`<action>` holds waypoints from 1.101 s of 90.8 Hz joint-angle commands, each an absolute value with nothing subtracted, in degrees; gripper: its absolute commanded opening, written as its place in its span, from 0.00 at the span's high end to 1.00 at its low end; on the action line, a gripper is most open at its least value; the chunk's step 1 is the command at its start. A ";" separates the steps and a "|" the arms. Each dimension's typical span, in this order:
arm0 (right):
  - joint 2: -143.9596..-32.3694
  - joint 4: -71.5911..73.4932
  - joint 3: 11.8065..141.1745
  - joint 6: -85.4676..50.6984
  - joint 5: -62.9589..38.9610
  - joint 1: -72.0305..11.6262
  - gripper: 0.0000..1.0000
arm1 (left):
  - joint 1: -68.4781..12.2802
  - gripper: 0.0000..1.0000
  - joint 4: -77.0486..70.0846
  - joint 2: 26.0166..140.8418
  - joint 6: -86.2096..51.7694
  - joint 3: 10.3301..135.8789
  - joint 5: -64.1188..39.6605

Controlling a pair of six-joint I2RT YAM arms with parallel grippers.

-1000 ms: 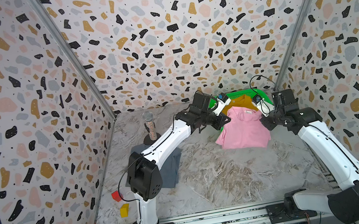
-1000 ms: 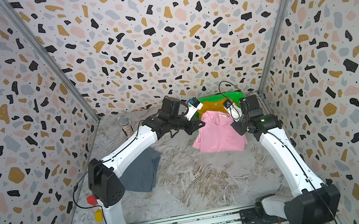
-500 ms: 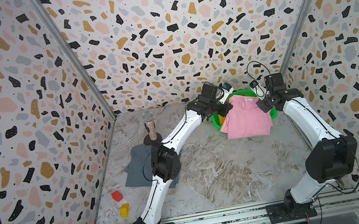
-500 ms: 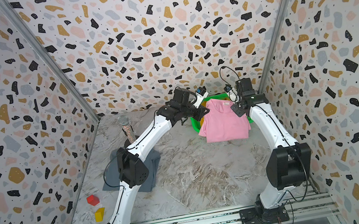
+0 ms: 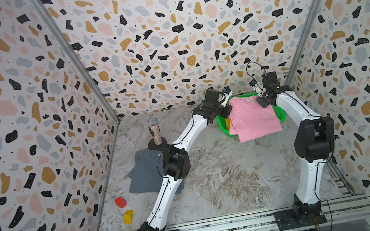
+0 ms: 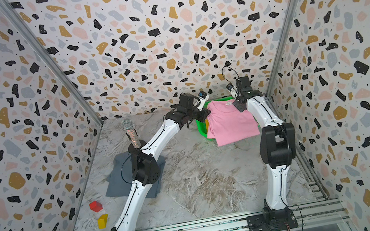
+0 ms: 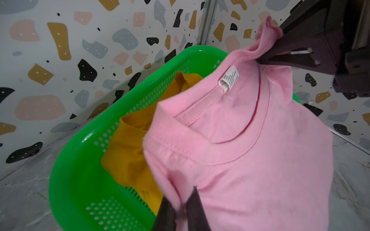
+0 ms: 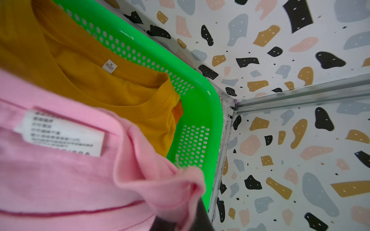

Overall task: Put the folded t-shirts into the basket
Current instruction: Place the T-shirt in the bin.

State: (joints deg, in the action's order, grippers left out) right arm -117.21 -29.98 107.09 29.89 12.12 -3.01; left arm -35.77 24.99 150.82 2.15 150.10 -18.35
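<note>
1. The folded light pink cloth t-shirt (image 5: 253, 120) is held up over the bright green plastic basket with perforated sides (image 7: 76, 170), in the far right corner of the marble-patterned bench (image 5: 227, 177); its near part reaches out past the near rim.
2. The left jaws are closed tight on one shoulder corner of this shirt; the right jaws are closed tight on the other shoulder, beside the collar; they grip nothing else.
3. The collar, with its white label (image 7: 229, 80), points to the back wall and the hem points to the robot bases; so the long axis runs from far to near; whether this agrees with the long side of the basket I cannot tell, because the shirt covers most of it.
4. The cloth is light, soft and limp; I judge that it sags and unfolds where nothing carries it; the two holds at the shoulders keep the top edge straight, but the free hem may drape over the rim if it is simply dropped.
5. Inside the basket lies a mustard yellow cloth t-shirt (image 7: 128, 156), with a small piece of an orange cloth t-shirt (image 8: 178, 112) under it; the slate grey-blue cloth t-shirt (image 5: 145, 176) lies flat on the bench, well apart, and waits for its turn.
</note>
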 commanded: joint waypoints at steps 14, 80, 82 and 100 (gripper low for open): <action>-122.34 -25.14 113.21 31.15 15.89 -2.55 1.00 | -33.64 1.00 18.04 156.71 10.16 156.77 -13.83; -133.33 -26.72 123.03 35.21 20.31 -2.54 0.66 | -33.31 0.75 14.78 161.81 18.69 158.88 -7.00; -133.33 -26.76 123.20 35.48 20.52 -2.50 0.64 | -33.31 0.70 14.83 161.52 18.87 158.70 -6.71; -132.70 -29.25 125.59 36.05 21.32 -2.50 0.46 | -33.31 0.45 16.61 157.84 20.60 156.55 -3.67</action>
